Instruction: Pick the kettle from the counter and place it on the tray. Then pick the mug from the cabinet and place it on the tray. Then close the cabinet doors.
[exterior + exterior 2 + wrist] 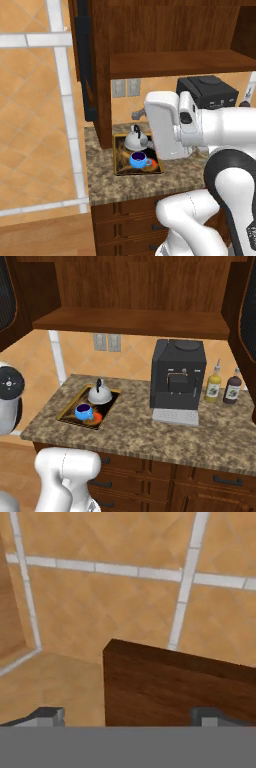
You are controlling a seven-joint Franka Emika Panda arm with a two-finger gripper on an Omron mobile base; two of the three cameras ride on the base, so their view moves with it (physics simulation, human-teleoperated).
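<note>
Cabinet doors are what remains: the kettle [100, 392] and the blue mug [83, 411] both sit on the tray [70, 405], mug at about 7 o'clock from the kettle and just beside it, the tray lying on the granite counter [150, 436] below the cabinet [135, 323]. The left cabinet door [85, 65] stands swung out, edge-on, at 11 o'clock from the tray in the left base view; dark ribbed panels at both upper edges of the right base view suggest both doors are open.

In the hand view the gripper [132, 717] has its fingers spread wide with nothing between them, and a dark wooden edge [175, 687] sits just ahead of the tips, between them; I judge it to be a door's edge, though I cannot tell which face.

To do this well, press flat against the door's outer face near its free edge, not the hinge, and follow the arc of the swing rather than pushing straight.

Nearby: a black coffee machine [177, 378] at 3 o'clock from the tray, with a yellow bottle [213, 386] and a dark bottle [231, 387] beyond it. The coffee machine top lies close under the shelf, so the elbow should stay clear of it.
</note>
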